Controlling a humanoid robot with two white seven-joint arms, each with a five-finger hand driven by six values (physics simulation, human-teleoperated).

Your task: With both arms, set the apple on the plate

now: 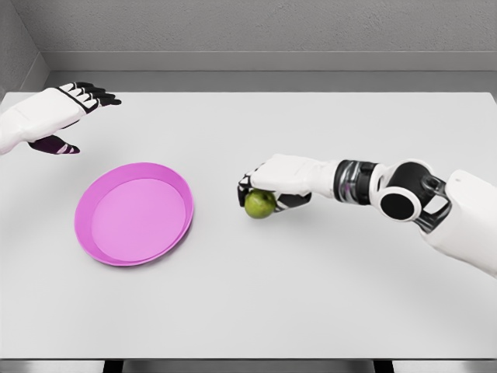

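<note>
A green apple is held in my right hand just above the white table, a little right of the middle. My right hand reaches in from the right and lies over the apple's top, its dark fingertips curled around both sides of the fruit. A pink plate lies flat to the left of the apple, a hand's width away from it. My left hand hovers at the far left, above and behind the plate, with its fingers spread and nothing in them.
The white table spreads wide around both objects. Its front edge runs along the bottom of the picture. A grey wall stands behind the far edge.
</note>
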